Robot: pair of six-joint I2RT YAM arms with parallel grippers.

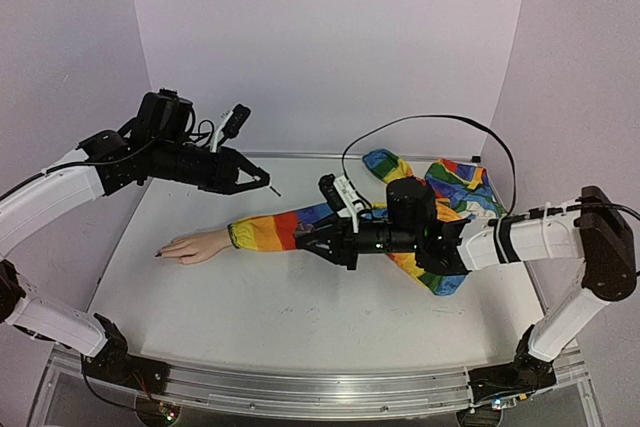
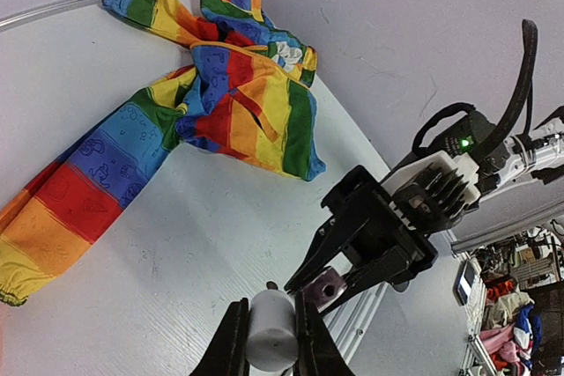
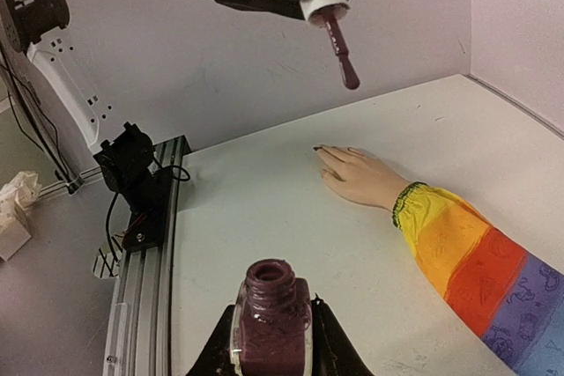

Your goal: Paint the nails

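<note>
1. Though tiny in every view, the nails (image 3: 319, 148) can be made out at the fingertips of the mannequin hand (image 3: 357, 175). It lies flat, palm down, on the table (image 1: 300, 317), left of centre in the top view, w/ fingers pointed to the robot's left.
2. One dark tip is seen at the foremost finger (right wrist view, also top view). The other nails look pale or are too small to be judged, so prob. one nail is coated at most and the rest are left to do.
3. From the wrist a rainbow sleeve (image 1: 290, 229) is laid toward the right rear, where it is bunched near the back wall.
4. Above the table, well apart from the hand, the brush (image 3: 340, 48) is held tip-down and looks loaded w/ plum polish. Its pale cap (image 2: 271, 334) is clamped between the fingers of the left gripper (image 1: 258, 181).
5. Near the sleeve, approx. mid-table, the bottle (image 3: 271, 305) is clasped upright by the right gripper (image 1: 312, 239). It is uncapped, w/ polish smeared round the neck.
6. Stage as judged: brush dipped and lifted, no nail touched at this moment, so the task is taken to be early.
7. Left to do, as judged: brush to be brought down to the fingertips, each pale nail to be coated, re-dips as needed, then the cap to be put back on the bottle.
</note>
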